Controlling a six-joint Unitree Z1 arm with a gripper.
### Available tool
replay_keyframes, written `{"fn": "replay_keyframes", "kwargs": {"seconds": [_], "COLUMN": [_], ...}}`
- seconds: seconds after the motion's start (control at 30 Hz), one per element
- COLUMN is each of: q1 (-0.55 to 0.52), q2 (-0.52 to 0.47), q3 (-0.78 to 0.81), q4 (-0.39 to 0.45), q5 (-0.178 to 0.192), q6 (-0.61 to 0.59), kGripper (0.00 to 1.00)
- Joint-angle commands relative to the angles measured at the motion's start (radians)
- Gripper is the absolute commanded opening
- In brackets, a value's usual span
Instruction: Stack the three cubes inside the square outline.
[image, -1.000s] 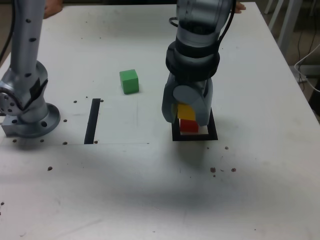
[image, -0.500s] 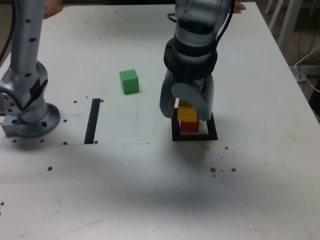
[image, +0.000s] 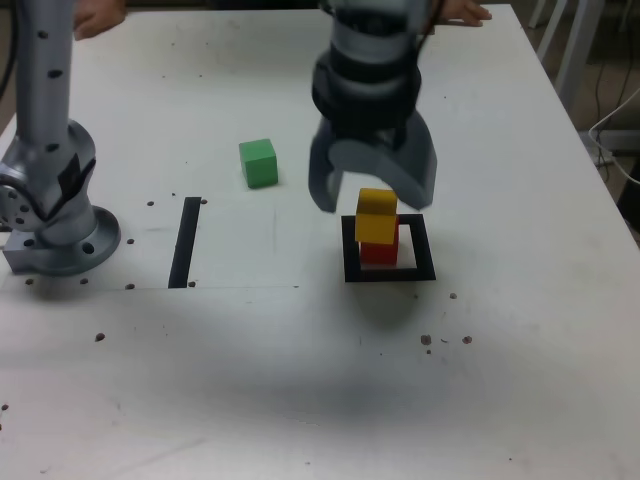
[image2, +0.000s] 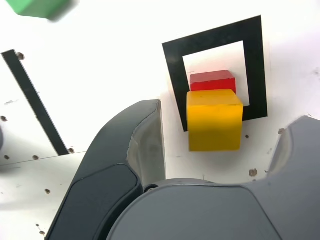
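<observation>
The white table (image: 300, 380) was a flat matte sheet, bare across its near part apart from small dark specks and a soft shadow. Farther in lay the square outline (image: 389, 273), a thick frame of black tape with sharp corners and a white centre. Inside it the red cube (image: 378, 252) sat on the table, a smooth solid block, with the yellow cube (image: 377, 216) of like size stacked on top; the wrist view showed the yellow one (image2: 214, 119) hiding most of the red one (image2: 212, 80), and the tape frame (image2: 254, 65) with a white margin around the stack. Towards the exterior view's left, a straight black strip (image: 185, 241) ran along the table, well apart from the frame, and a faint thin line joined the ground between them.

The gripper (image: 372, 190) hung just above the yellow cube with its rounded grey jaws spread wide, one on each side, touching nothing; it was released and empty. Open tabletop lay all around the frame.

Beyond the strip, the green cube (image: 259, 162) stood alone on clear surface, well apart from the stack. The arm's round metal base (image: 60, 235) stood at the exterior view's left edge. At the far table edge a person's hand (image: 465, 12) rested.
</observation>
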Motion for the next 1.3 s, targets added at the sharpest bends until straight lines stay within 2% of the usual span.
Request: {"fn": "replay_keyframes", "kwargs": {"seconds": [0.0, 0.23, 0.5, 0.73, 1.1, 1.27], "q1": [0.004, 0.065, 0.215, 0.338, 0.455, 0.507], "q2": [-0.021, -0.079, -0.163, -0.178, -0.191, -0.190], "q3": [0.007, 0.073, 0.230, 0.337, 0.416, 0.456], "q4": [0.007, 0.005, -0.069, -0.137, -0.164, -0.201], "q5": [0.006, 0.011, 0.025, 0.028, 0.041, 0.047], "q6": [0.000, 0.024, 0.079, 0.129, 0.171, 0.186], "kGripper": [0.99, 0.99, 0.99, 0.99, 0.99, 0.99]}}
